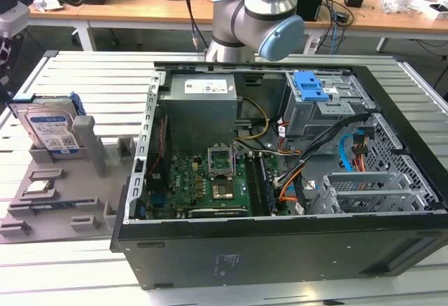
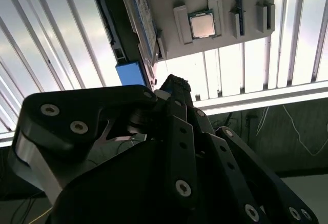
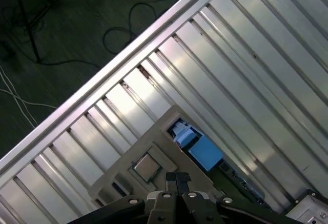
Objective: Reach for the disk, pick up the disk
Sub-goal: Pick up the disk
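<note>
The disk (image 1: 50, 127) is a silver-grey drive with a white-and-blue label in a blue bracket. It stands tilted on its edge in a slot of the grey fixture (image 1: 66, 204) at the exterior view's left. In the first wrist view the disk (image 3: 197, 146) shows from high above, with its blue bracket end up, just beyond my gripper (image 3: 177, 179). The two fingertips sit close together with nothing between them. In the second wrist view the disk (image 2: 146, 26) shows edge-on past the gripper (image 2: 173, 85). The gripper hangs well above the disk and apart from it.
An open computer case (image 1: 280, 159) with its motherboard, cables and a blue latch piece (image 1: 313, 87) fills the middle and right of the slatted metal table (image 1: 91, 82). A small silver chip (image 3: 146, 166) lies in the fixture beside the disk. The arm's base (image 1: 252, 19) stands behind the case.
</note>
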Controlling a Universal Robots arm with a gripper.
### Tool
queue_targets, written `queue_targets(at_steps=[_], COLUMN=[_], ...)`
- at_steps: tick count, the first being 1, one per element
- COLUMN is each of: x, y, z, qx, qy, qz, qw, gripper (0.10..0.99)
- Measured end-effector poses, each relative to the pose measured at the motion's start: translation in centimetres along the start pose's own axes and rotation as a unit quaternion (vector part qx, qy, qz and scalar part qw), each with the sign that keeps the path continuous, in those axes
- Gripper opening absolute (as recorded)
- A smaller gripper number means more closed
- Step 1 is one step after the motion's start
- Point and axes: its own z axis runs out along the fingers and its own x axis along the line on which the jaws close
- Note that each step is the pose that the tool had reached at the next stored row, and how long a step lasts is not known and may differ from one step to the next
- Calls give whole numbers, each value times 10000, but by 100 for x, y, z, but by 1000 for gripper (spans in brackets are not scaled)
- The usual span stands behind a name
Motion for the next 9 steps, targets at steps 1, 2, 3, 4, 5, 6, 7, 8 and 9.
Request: queue_targets(at_steps=[1,2,3,4,5,6,7,8,9], x=[0,0,0,0,0,0,0,0,0], y=[0,0,0,0,0,0,0,0,0], z=[0,0,0,0,0,0,0,0,0], qx=[0,0,0,0,0,0,0,1,0], qy=[2,4,6,9,11,14,17,19,22], qz=[-64,-98,-166,-235,-296,-370,-448,-512,-569], qw=[10000,10000,9999,9997,9996,9993,9990,9987,9984], gripper=[106,106,106,106,106,106,106,106,106])
